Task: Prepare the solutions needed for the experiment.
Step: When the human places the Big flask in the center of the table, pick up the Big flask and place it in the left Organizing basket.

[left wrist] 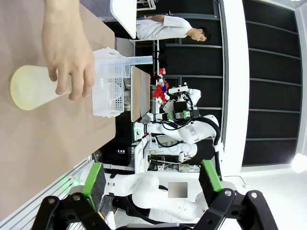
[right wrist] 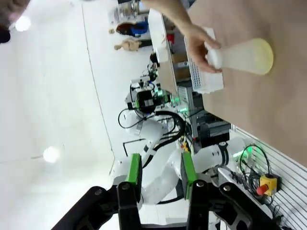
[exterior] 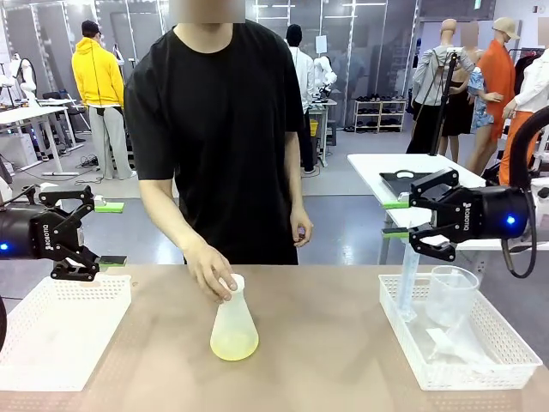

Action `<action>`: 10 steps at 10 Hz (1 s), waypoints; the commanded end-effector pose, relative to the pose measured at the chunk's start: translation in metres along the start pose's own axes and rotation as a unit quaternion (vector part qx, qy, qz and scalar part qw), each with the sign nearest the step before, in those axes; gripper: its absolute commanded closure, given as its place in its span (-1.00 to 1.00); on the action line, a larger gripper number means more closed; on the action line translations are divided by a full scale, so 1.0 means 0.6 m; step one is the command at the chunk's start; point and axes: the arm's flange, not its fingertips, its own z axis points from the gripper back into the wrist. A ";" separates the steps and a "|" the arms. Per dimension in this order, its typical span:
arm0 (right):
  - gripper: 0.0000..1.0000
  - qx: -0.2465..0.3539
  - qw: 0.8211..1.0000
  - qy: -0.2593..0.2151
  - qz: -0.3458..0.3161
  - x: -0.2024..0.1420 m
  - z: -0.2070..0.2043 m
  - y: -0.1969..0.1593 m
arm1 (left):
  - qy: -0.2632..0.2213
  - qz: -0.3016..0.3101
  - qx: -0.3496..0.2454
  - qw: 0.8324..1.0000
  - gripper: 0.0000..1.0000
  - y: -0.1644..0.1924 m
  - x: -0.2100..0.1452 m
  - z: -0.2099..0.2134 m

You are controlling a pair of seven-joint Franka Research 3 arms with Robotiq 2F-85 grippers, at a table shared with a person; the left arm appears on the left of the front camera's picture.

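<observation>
Solutions (exterior: pixel 233 347) sit in the bottom of a conical flask (exterior: pixel 233 319) standing mid-surface (exterior: pixel 326 343), between two white baskets.

The person's hand (exterior: pixel 210 270) reaches down from the far side and wraps the flask's neck from above. The left tool (exterior: pixel 110 233) hangs level over the left basket (exterior: pixel 86 287), fingers pointing toward the middle, spread wide with nothing between them. The right tool (exterior: pixel 395 218) hangs level above the right basket (exterior: pixel 506 354), fingers partly apart and empty, well clear of the flask.

The hand covers part of the flask's neck. A clear cylinder (exterior: pixel 407 279) and a beaker (exterior: pixel 452 296) in the right basket are hard to separate from the clear items around them. The right arm is cut off at the picture's edge.

The liquid is pale yellow-green, watery and translucent, a shallow layer under cloudy flask walls.
</observation>
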 end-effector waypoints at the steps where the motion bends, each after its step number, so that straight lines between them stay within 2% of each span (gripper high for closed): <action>1: 0.14 0.004 0.999 0.037 0.015 0.015 -0.010 -0.007 | -0.001 0.004 -0.009 1.000 -1.00 -0.005 -0.001 -0.002; 3: 0.14 -0.006 0.998 0.056 0.036 0.014 -0.011 -0.008 | -0.001 0.004 -0.009 1.000 -1.00 -0.005 -0.001 -0.002; 4: 0.14 -0.044 0.998 0.048 0.025 0.019 -0.007 -0.009 | -0.001 0.004 -0.009 1.000 -1.00 -0.005 -0.001 -0.002; 5: 0.14 0.001 0.999 0.043 0.009 0.005 -0.019 -0.011 | -0.001 0.004 -0.009 1.000 -1.00 -0.005 -0.001 -0.002; 10: 0.14 0.001 0.999 0.043 0.009 0.005 -0.019 -0.011 | 0.000 0.000 0.000 1.000 -1.00 0.000 0.000 0.000</action>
